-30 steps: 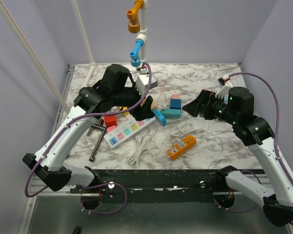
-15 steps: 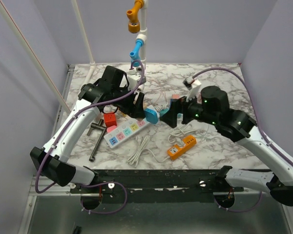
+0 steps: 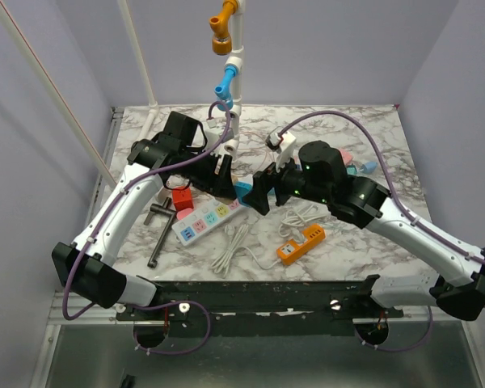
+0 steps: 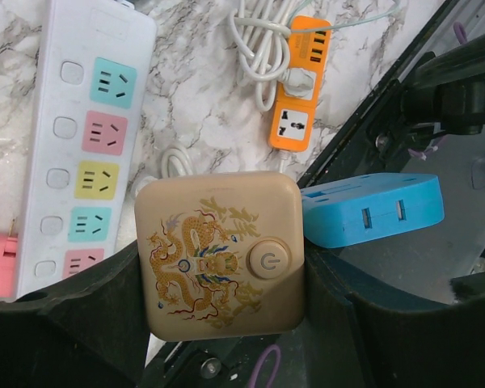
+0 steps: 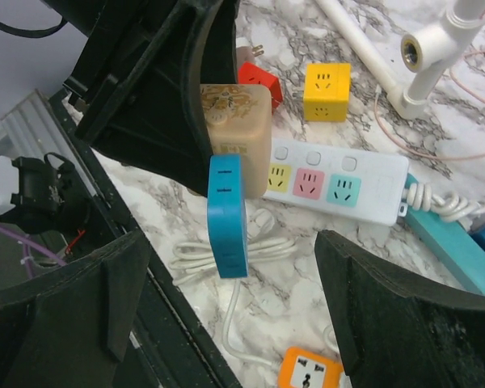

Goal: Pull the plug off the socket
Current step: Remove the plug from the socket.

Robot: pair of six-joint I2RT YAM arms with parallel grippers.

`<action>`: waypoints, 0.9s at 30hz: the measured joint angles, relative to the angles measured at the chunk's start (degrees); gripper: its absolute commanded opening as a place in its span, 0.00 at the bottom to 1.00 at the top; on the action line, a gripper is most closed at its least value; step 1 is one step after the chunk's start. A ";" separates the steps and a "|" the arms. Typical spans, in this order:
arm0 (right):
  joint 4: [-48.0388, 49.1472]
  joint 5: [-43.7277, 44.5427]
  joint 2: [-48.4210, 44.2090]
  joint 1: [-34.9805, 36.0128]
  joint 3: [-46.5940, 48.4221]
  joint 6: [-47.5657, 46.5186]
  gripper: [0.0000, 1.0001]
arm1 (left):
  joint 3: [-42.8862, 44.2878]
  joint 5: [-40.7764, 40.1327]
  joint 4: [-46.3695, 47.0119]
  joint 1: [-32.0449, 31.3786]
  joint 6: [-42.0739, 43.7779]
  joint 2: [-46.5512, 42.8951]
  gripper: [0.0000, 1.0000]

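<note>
My left gripper [image 4: 222,323] is shut on the socket [image 4: 220,252], a beige cube with a dragon print and a round power button, held above the table. The plug [image 4: 372,208], a flat blue adapter with two slots, sticks out of the cube's side. From the right wrist the blue plug [image 5: 226,214] hangs edge-on off the beige socket [image 5: 236,129]. My right gripper [image 5: 230,291] is open, one finger on each side of the plug, touching nothing. From above, the right gripper [image 3: 263,190] faces the plug [image 3: 244,192].
A long white power strip [image 3: 210,217] with pastel outlets lies under the held cube, its white cord coiled beside it. An orange strip [image 3: 301,242] lies near the front. A red cube [image 5: 261,83], a yellow cube [image 5: 326,91] and a teal strip [image 5: 461,250] sit farther back.
My right arm has swung left across the table until its open fingers flank the blue plug. My left gripper has drawn the cube and plug slightly left.
</note>
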 measured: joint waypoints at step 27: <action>3.41 13.40 8.50 9.68 0.87 -4.76 0.01 | -0.02 0.07 -2.27 0.90 1.51 -2.47 0.00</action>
